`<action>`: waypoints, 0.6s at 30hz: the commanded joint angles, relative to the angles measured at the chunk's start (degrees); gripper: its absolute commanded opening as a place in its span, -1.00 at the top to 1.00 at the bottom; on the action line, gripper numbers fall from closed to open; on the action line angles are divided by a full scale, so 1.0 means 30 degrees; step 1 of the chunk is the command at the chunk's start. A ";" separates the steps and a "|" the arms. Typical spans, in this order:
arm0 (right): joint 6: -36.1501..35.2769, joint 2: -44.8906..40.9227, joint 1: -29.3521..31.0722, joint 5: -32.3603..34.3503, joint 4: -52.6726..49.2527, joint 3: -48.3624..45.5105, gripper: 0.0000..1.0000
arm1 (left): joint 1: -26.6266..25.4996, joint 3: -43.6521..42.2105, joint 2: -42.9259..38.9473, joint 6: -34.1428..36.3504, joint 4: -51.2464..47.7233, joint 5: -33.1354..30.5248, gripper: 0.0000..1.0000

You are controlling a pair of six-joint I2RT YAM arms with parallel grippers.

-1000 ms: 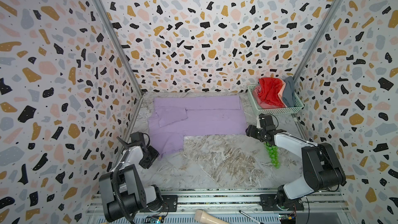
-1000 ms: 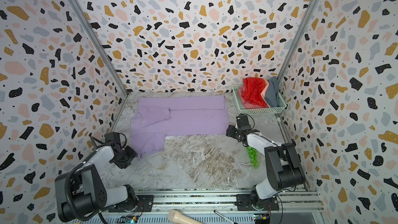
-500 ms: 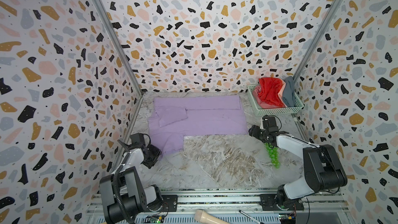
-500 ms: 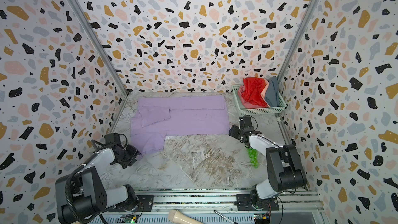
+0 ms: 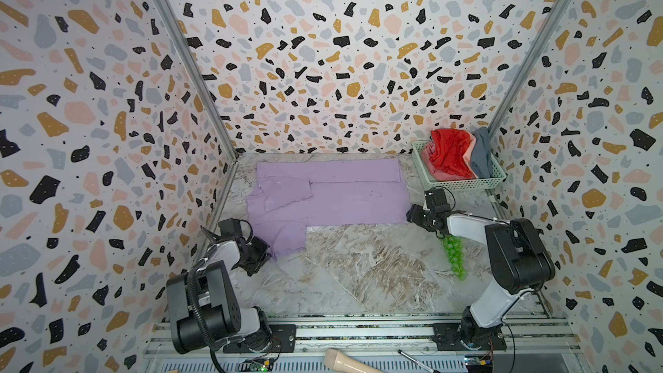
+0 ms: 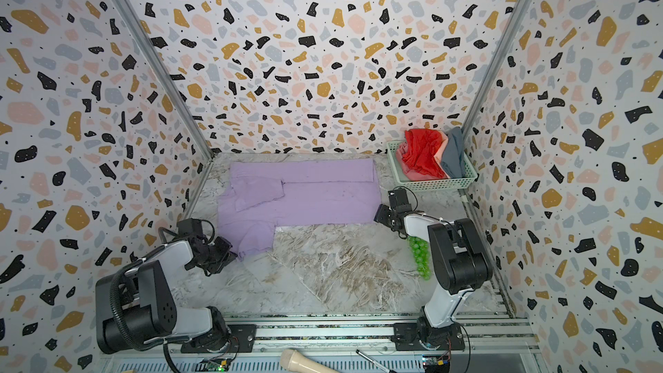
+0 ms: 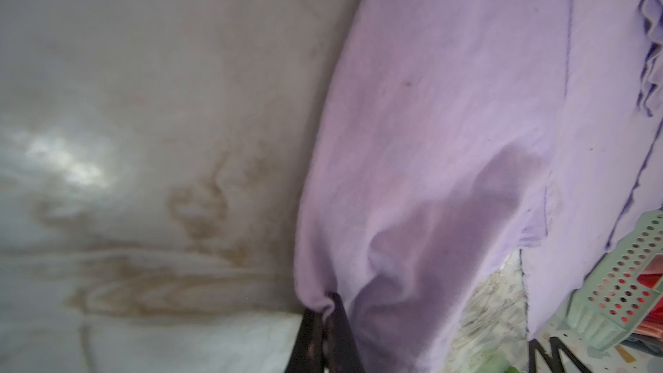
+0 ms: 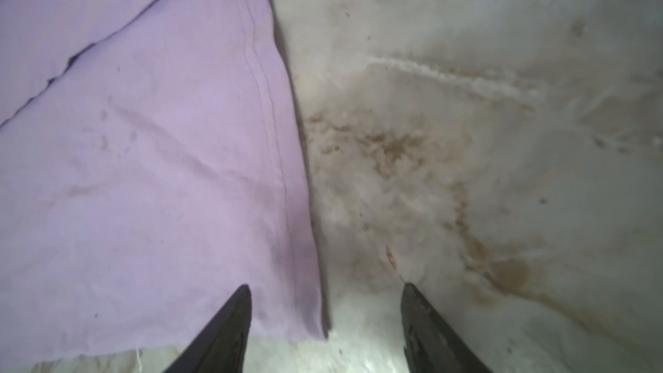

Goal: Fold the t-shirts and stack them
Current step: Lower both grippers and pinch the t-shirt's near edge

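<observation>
- The left fingers point(image 7: 313, 348) are clamped tight on a bunched corner of the lavender t-shirt point(image 5: 341, 199). They hold the end of the sleeve that juts toward the front of the bench point(image 5: 376, 274).
- The right fingers point(image 8: 229, 331) stand apart and grip nothing. One tip is over the cloth and the other over bare bench, straddling the shirt's near right hem corner.
- The lavender t-shirt lies spread flat across the back half of the bench. A strip along its far edge is folded over, and the far sleeve is turned in onto the body.
- At the back right, a pale green basket point(image 5: 462, 184) holds the red t-shirt point(image 5: 450, 156), the salmon-pink t-shirt point(image 5: 426, 154) and the blue-grey t-shirt point(image 5: 482, 156), all loosely bundled.
- A string of green beads point(image 5: 454, 256) lies on the bench just beside the right arm.
</observation>
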 commanded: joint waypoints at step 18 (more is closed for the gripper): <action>0.0053 0.3245 0.1634 0.2015 -0.6700 0.3617 0.46 | 0.0017 0.0845 -0.1936 -0.0234 -0.1256 -0.0917 1.00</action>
